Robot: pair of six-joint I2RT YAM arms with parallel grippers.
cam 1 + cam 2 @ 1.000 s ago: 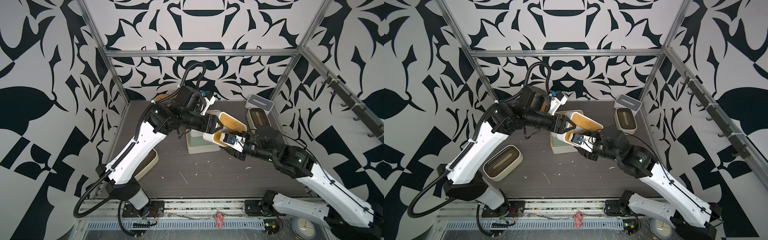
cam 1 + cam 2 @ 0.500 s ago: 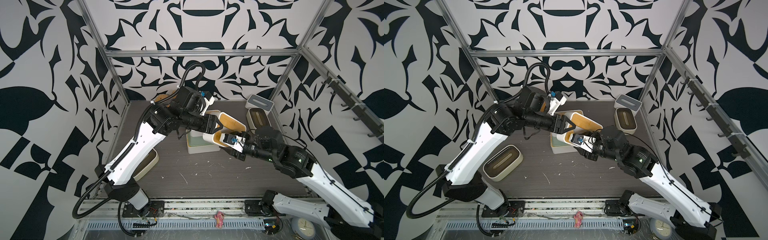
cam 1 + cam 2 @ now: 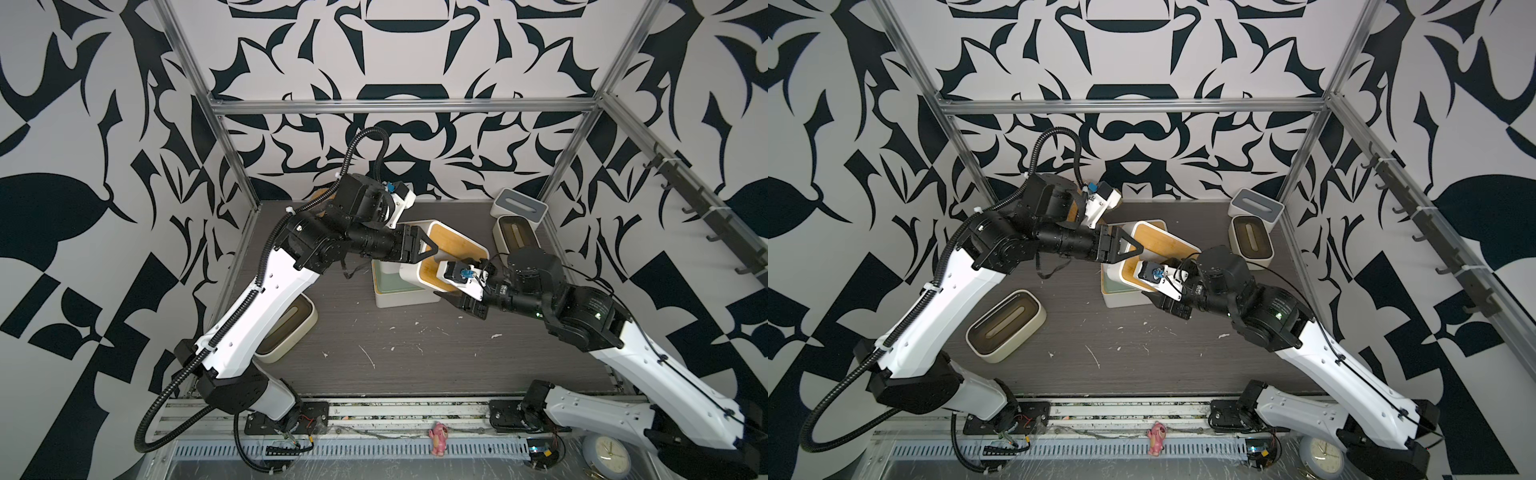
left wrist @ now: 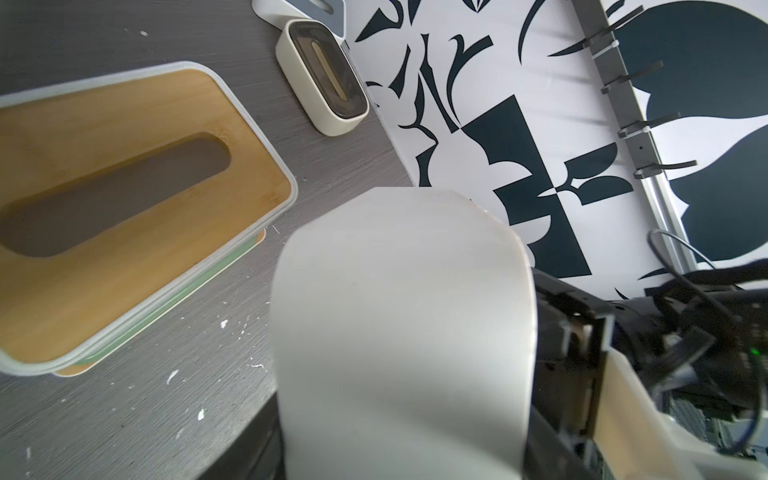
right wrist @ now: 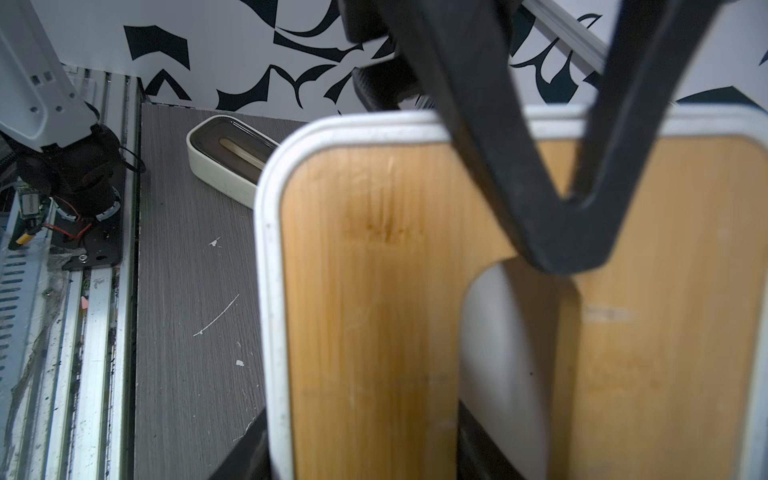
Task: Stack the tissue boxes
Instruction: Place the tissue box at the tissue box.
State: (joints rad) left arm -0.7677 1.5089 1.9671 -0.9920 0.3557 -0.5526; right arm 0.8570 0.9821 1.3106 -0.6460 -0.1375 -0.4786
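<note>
**Fig.** A tilted white bamboo-lidded box [image 3: 415, 275] hangs over the stack [image 3: 457, 243] at the middle of the desk [image 3: 415, 353], toward its back edge. The left gripper [image 3: 432, 251] is clamped on the box's far end. The right gripper [image 3: 442, 291] straddles the near rim; whether it clamps cannot be told. Nothing has visibly shifted in the last second, so the set-down is pending. The stack's lower layers and the right jaws' ends are hidden.

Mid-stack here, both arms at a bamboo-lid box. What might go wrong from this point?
The held bamboo-lid box hangs tilted by the stack; set down like this, it may land crooked or slip off. The stack is already uneven: a green edge peeks out under its top box, so a nudge might shift it.
</note>
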